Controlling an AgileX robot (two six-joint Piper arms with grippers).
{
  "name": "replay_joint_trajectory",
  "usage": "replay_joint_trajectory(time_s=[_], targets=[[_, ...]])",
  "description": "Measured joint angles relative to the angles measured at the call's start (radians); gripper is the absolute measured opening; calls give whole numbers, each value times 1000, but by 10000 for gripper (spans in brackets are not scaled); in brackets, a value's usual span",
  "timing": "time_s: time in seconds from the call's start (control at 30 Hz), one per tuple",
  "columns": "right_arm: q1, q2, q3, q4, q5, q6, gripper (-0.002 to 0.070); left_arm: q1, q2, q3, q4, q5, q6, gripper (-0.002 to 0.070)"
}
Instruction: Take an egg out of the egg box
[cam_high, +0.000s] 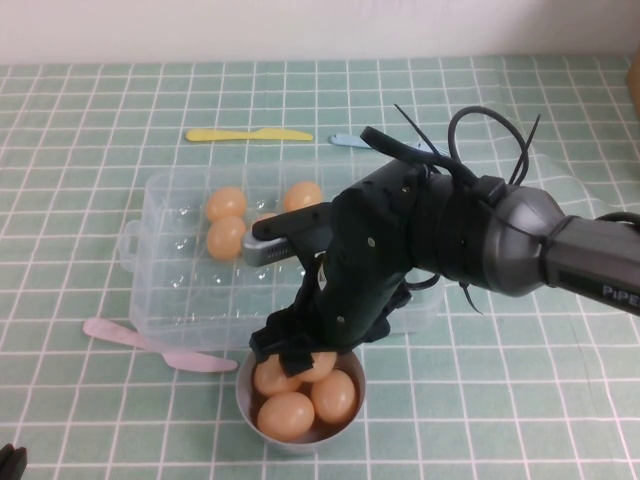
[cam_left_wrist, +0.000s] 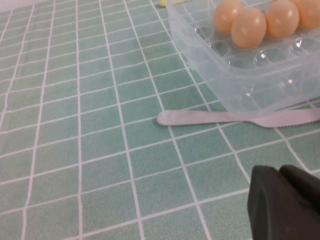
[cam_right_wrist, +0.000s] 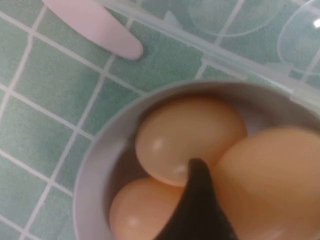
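The clear egg box (cam_high: 170, 290) lies mid-table with several tan eggs (cam_high: 226, 238) in its far cells; the left wrist view shows the same box (cam_left_wrist: 260, 85) and eggs (cam_left_wrist: 248, 27). In front of it stands a grey bowl (cam_high: 246, 400) holding four eggs (cam_high: 287, 415). My right gripper (cam_high: 300, 358) reaches down into the bowl, open over an egg (cam_right_wrist: 270, 185) that rests against the others; one dark finger (cam_right_wrist: 200, 200) lies along its side. My left gripper (cam_left_wrist: 277, 172) is shut, low over the cloth at the near left corner (cam_high: 10, 462).
A pink plastic knife (cam_high: 150, 345) lies along the box's near-left side, close to the bowl. A yellow knife (cam_high: 248, 134) and a blue utensil (cam_high: 345, 140) lie beyond the box. My right arm covers the box's right half.
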Motion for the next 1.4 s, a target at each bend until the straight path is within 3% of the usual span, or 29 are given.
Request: replay_joint_trajectory(time_s=[0.2,0.5,0.6,0.8,0.9,1.4], targets=[[0,-4,0,-2,4,0,509,0,0,0,0,0,0,-4],[28,-123,2,-25,30,0,500,0,0,0,0,0,0,-4],[74,-218,19,-72,44,0,423,0,0,0,0,0,0,-4],[160,-450,154,-101,28,0,124,0,0,0,0,0,0,-4],[174,-557,248,-101,62,0,23,0,0,0,0,0,0,-4],[180,-954,562,-107,300,-120,-15,0,0,0,0,0,0,-4]])
